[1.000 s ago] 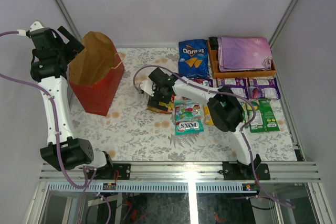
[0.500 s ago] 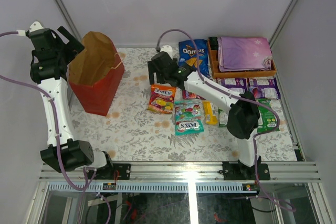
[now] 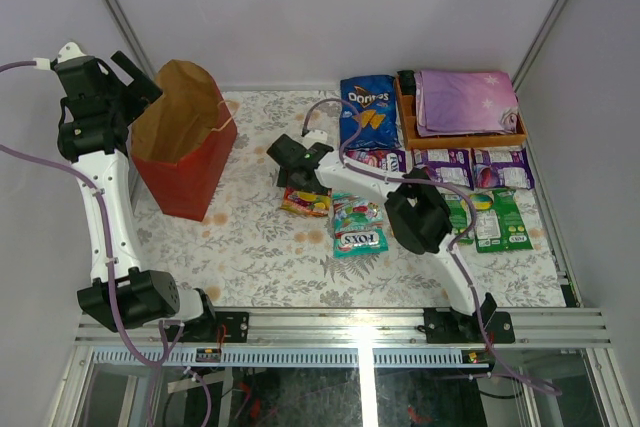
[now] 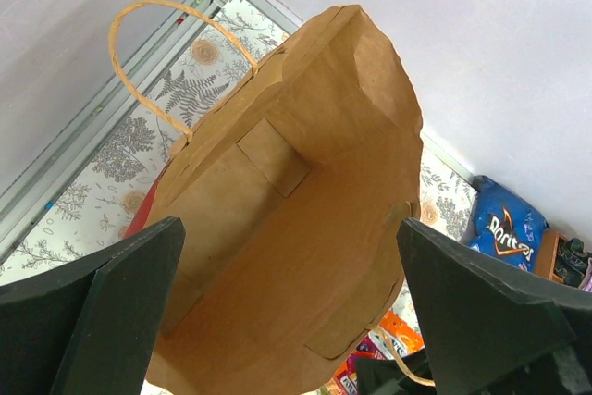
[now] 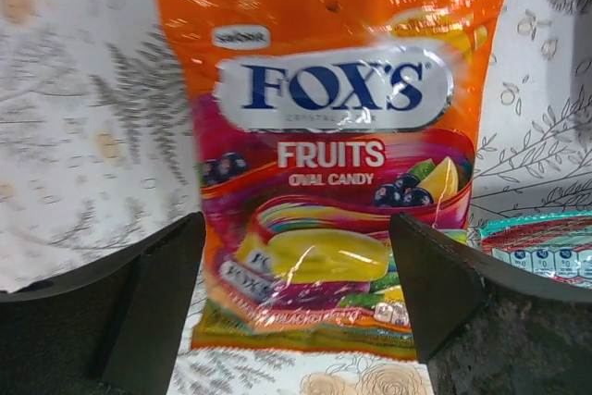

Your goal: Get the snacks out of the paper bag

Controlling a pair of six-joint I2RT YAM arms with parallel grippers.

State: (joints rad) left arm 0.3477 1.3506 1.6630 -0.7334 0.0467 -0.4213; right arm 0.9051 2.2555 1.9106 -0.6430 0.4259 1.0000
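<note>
1. surface (image 3: 250, 247): snacks (image 3: 357, 215) spread right of centre, all outside the bag.
2. paper bag (image 3: 185, 172): upright at left, mouth open. No packet visible inside from the left wrist view; lowest part cut off by the frame.
3. blue Doritos bag (image 3: 367, 112): flat at the back, just beside the orange tray (image 3: 403, 112).
4. left gripper (image 3: 128, 75): above the bag mouth, jaws wide apart, empty, same pose as a second ago.
5. right gripper (image 5: 296, 219): jaws apart, nothing held. Low over the pack a second ago, then up toward the Doritos, now back above it.
6. orange Fox's pack (image 5: 324, 182): flat on the surface, released. Likely the last one out, so unloading probably done.
</note>
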